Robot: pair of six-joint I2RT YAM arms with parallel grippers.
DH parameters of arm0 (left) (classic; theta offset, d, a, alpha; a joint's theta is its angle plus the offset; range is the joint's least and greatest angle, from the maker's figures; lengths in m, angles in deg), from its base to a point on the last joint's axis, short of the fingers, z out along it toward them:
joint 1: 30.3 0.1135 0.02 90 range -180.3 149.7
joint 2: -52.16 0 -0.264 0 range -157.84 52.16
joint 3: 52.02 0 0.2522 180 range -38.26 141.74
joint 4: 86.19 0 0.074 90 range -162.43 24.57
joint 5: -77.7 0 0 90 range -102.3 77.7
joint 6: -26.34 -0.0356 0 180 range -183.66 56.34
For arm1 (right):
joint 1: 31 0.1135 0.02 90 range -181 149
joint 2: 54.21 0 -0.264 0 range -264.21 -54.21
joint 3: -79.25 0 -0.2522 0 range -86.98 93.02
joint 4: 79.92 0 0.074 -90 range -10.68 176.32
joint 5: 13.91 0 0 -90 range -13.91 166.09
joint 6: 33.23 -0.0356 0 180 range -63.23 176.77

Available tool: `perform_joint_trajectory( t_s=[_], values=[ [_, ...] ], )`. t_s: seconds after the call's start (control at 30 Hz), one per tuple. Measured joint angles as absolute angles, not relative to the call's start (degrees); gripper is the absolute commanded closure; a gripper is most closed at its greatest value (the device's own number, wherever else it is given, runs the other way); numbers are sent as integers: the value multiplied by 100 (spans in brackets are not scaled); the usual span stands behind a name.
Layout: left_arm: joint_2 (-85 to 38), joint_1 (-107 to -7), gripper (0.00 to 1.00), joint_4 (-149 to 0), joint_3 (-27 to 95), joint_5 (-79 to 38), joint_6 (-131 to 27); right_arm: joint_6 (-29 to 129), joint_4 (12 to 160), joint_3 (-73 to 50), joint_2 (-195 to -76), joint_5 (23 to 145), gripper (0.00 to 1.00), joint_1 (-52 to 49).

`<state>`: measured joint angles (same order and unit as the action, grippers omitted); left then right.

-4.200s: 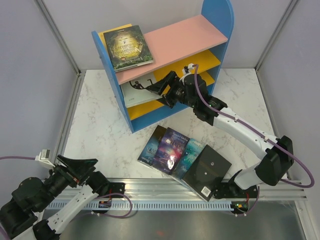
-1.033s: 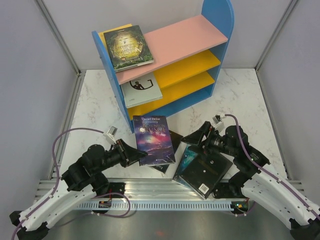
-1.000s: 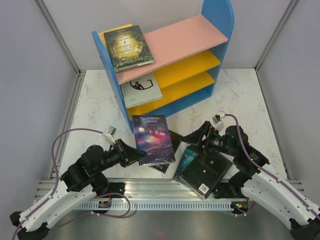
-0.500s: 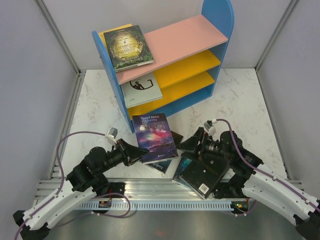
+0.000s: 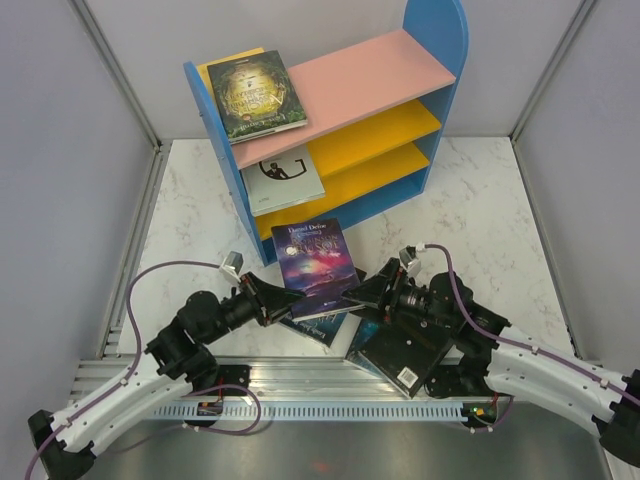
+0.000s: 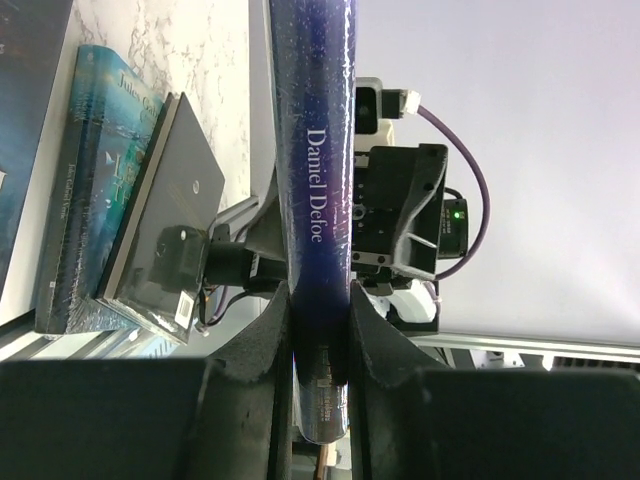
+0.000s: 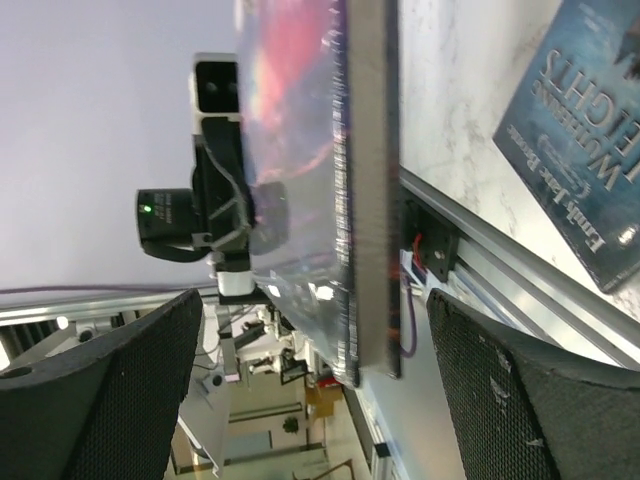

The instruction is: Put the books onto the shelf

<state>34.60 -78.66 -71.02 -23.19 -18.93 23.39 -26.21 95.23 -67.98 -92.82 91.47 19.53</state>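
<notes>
**A:** Which step is this?

**B:** Mid-carry, and it looks to me like a hand-over. The left jaws are pinched narrow on the near end of the purple galaxy book (image 5: 315, 262). They hold it tilted, clear of the desk (image 5: 200, 230), just at 6 o'clock of the shelf (image 5: 360, 78). The right jaws stand wide, straddling the book's 4 o'clock edge without closing on it.

**A:** What does the next move call for?

**B:** I'd judge the right jaws must close squarely on that edge before the left ones let go, because a thin paperback released early would flop. After that it needs a flat entry onto a free board, probably the upper yellow board (image 5: 385, 135).

**A:** And the other books?

**B:** The green book (image 5: 255, 95) lies over the yellow book (image 5: 222, 62) on the pink top, at the 10 o'clock end. The grey book (image 5: 283, 175) sits on the board beneath. The dark blue book (image 5: 318, 327), teal book (image 5: 365, 333) and black book (image 5: 410, 345) lie on the desk under the arms.

**A:** What's different from earlier?

**B:** About four seconds back the purple book lay flat among those three. The right arm (image 5: 470, 325) was reaching into the shelf by the grey book, and the left arm (image 5: 190, 335) was folded away at 7 o'clock. One second ago the book was already lifted but sat lower, with the right jaws apart from it at 3 o'clock.
</notes>
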Motion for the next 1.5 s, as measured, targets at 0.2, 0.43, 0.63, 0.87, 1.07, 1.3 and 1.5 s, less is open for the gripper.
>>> perform_joint_trajectory(
  t_s=[0.2, 0.43, 0.63, 0.87, 1.07, 1.3, 1.5],
  values=[
    [3477, -7866, 98, -7329, -2461, -1880, 2505, -2873, 10270, -6798, -9494, 8928, 38, 1953],
    [3523, -7866, 98, -7714, -2463, -1887, 2658, -3065, 10515, -6798, -9450, 8804, 81, 1953],
    [3429, -7863, 78, -7900, -2496, -1987, 2699, -3131, 10447, -6798, -9284, 8743, 100, 1955],
    [3372, -7866, 32, -7303, -2353, -2247, 2601, -2781, 8900, -6450, -8486, 8434, 100, 1983],
    [4174, -7866, 0, -6057, -2135, -2247, 2430, -2549, 7289, -6158, -7594, 7844, 100, 1974],
    [5138, -7866, 0, -4728, -1960, -2079, 2415, -2259, 6410, -5314, -7666, 7309, 100, 1968],
    [5178, -7866, 0, -3961, -1761, -1976, 2328, -1902, 6260, -4158, -8342, 6915, 100, 1968]
  ],
)
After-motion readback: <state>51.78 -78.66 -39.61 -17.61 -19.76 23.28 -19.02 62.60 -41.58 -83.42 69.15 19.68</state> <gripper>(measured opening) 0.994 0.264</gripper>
